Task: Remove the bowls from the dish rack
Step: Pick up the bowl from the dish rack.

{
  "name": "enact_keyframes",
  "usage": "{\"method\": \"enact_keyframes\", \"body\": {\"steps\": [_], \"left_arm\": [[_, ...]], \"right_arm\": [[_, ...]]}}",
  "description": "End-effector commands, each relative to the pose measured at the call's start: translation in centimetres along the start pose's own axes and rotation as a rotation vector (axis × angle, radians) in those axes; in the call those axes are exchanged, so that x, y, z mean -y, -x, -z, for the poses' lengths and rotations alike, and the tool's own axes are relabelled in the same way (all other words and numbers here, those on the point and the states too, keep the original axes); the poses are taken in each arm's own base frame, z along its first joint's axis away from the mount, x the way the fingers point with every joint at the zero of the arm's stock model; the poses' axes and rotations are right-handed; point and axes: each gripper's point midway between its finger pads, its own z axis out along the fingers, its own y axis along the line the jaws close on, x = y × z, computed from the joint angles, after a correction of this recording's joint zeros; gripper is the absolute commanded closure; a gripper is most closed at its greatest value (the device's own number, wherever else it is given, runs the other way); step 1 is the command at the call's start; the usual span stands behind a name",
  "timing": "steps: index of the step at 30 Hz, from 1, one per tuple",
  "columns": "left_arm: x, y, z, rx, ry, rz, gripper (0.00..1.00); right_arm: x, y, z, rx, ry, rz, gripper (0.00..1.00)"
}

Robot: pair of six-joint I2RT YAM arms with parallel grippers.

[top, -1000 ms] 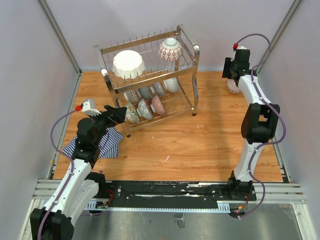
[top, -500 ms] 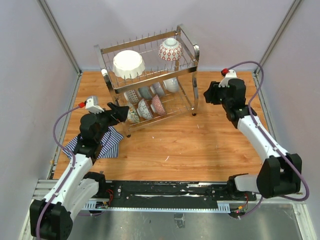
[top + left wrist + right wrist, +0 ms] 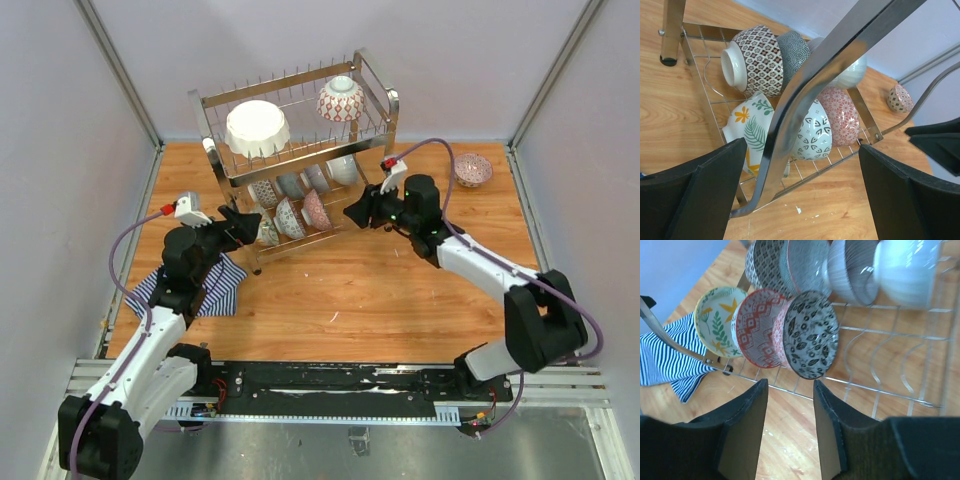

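One bowl [image 3: 472,170] sits on the counter [image 3: 380,290] at upper right. All the others are in the rack [image 3: 391,160], mostly on its lower tier. My left end effector [image 3: 243,224] is spread wide and my right end effector [image 3: 356,213] is partly spread; both are empty.

1. Left arm rises from its base at 7 o'clock of the top view and leans toward 1 o'clock, its elbow bent low.
2. Left pincer [image 3: 243,222] points toward 2 o'clock, jaws spread wide, gripping nothing.
3. Right arm folds at an elbow near 4 o'clock, with the forearm stretching toward 10 o'clock.
4. Right pincer [image 3: 355,215] points toward 9 o'clock, jaws partly apart with nothing between them.
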Motion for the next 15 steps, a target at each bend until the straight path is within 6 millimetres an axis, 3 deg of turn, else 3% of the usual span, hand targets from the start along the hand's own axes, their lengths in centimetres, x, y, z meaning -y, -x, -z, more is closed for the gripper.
{"method": "enact_keyframes", "body": {"steps": [1, 15], "left_arm": [[0.6, 0.9, 0.1, 0.025, -0.010, -0.016, 0.00], [0.5, 0.2, 0.4, 0.017, -0.018, -0.006, 0.00]], "right_arm": [[-2.6, -0.2, -2.4, 0.025, 0.141, -0.061, 0.59], [-3.6, -1.8, -7.1, 0.008, 0.254, -0.189, 0.62]]}}
